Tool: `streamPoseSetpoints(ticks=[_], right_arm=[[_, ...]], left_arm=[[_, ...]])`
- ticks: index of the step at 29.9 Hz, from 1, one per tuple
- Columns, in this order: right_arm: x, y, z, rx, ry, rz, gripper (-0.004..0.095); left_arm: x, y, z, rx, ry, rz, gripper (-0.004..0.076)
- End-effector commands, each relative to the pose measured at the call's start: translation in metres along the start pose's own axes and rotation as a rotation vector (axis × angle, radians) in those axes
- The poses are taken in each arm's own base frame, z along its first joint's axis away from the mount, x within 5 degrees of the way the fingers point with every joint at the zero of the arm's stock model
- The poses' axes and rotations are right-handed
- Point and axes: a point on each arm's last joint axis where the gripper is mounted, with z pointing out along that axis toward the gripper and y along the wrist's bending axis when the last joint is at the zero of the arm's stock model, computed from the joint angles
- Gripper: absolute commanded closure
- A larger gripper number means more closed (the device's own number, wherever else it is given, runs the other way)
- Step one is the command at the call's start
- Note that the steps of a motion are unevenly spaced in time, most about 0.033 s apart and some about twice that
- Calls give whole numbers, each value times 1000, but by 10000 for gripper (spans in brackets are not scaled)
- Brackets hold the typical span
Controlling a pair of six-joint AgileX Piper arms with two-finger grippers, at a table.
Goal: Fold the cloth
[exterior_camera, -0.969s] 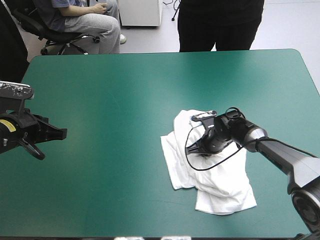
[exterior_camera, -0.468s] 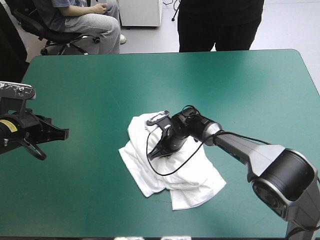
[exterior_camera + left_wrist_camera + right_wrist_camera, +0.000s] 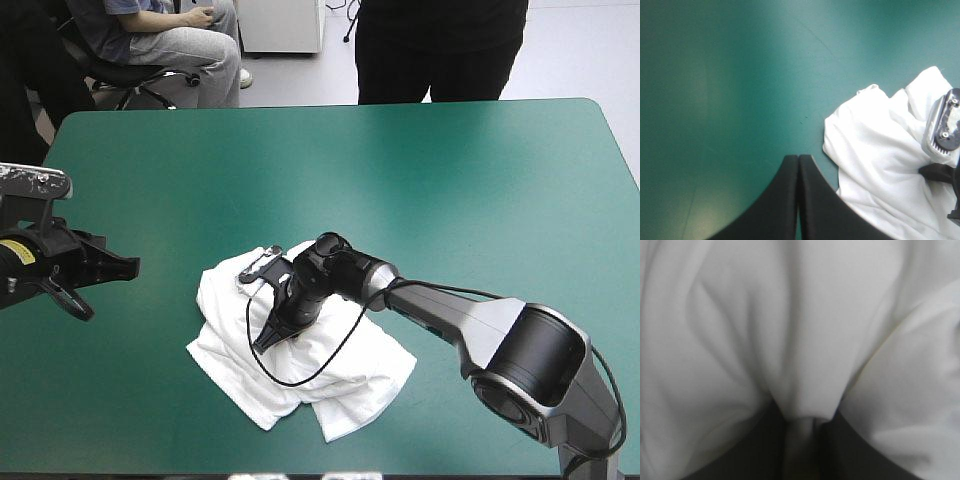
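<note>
The white T-shirt (image 3: 300,360) lies as a crumpled heap on the teal-green cover, a little left of the table's middle and toward the front. My right gripper (image 3: 270,338) presses down into its middle, shut on a pinched fold of the T-shirt (image 3: 802,410) that fills the right wrist view. My left gripper (image 3: 115,268) hovers near the table's left edge, well apart from the heap. In the left wrist view its fingers (image 3: 798,165) meet in one point, with the T-shirt (image 3: 880,165) ahead and to one side.
Bare teal-green cover (image 3: 400,170) stretches across the far half and the right side of the table. The right arm (image 3: 450,310) reaches in across the front right. Two people stay beyond the far edge.
My right gripper has dragged the T-shirt leftward across the table, from right of centre to left of centre. The left gripper has stayed where it was.
</note>
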Motion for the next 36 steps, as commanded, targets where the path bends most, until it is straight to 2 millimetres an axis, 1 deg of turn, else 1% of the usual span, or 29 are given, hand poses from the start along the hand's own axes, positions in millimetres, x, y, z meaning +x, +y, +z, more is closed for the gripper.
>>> streamPoseSetpoints(ticks=[1, 2, 4, 5, 6, 7, 9, 11, 12, 14, 16, 19, 21, 23, 25, 28, 30, 33, 36], right_arm=[[-7, 10, -24, -33, -41, -4, 708], [-7, 10, -26, -35, -25, -7, 597], [-8, 11, -31, -40, -9, -13, 446], [-11, 12, -36, -43, -5, -11, 354], [-14, 12, -40, -44, -17, -7, 312], [-18, 13, -47, -41, -41, -1, 290], [-27, 13, -63, -13, -107, 1, 312], [-31, 10, -80, 15, -152, 20, 345], [-31, 7, -87, 22, -162, 36, 353], [-27, -1, -103, 31, -160, 56, 358], [-21, -10, -113, 42, -137, 72, 358], [-6, -24, -122, 72, -91, 85, 358], [6, -32, -126, 103, -69, 97, 358], [19, -38, -128, 114, -54, 127, 358], [32, -42, -134, 121, -53, 159, 359], [50, -44, -150, 133, -76, 194, 359], [61, -45, -162, 159, -93, 210, 359], [72, -47, -181, 212, -128, 235, 359], [76, -50, -196, 244, -173, 257, 359]], left_arm=[[2, -2, -11, 22, 16, -17, 741], [2, -2, -11, 23, 16, -17, 741], [2, -2, -11, 23, 16, -17, 741], [2, -2, -11, 23, 16, -17, 741], [2, -2, -11, 23, 16, -17, 741], [2, -2, -11, 23, 16, -14, 741], [2, -2, -11, 18, 16, -13, 741], [2, 0, -11, 0, 17, -8, 740], [2, 1, -11, -6, 18, -6, 737], [2, 2, -11, -19, 19, -2, 703], [2, 2, -11, -21, 19, 3, 617], [2, 1, -11, -13, 20, 1, 435], [2, 1, -11, -13, 20, -1, 300], [2, 1, -8, -14, 30, -5, 224], [6, 2, 1, -23, 65, -12, 219], [21, 1, 26, -13, 170, -14, 251], [35, -3, 46, 17, 258, -25, 265], [55, -8, 70, 57, 350, -43, 270], [67, -13, 90, 98, 378, -62, 270]])
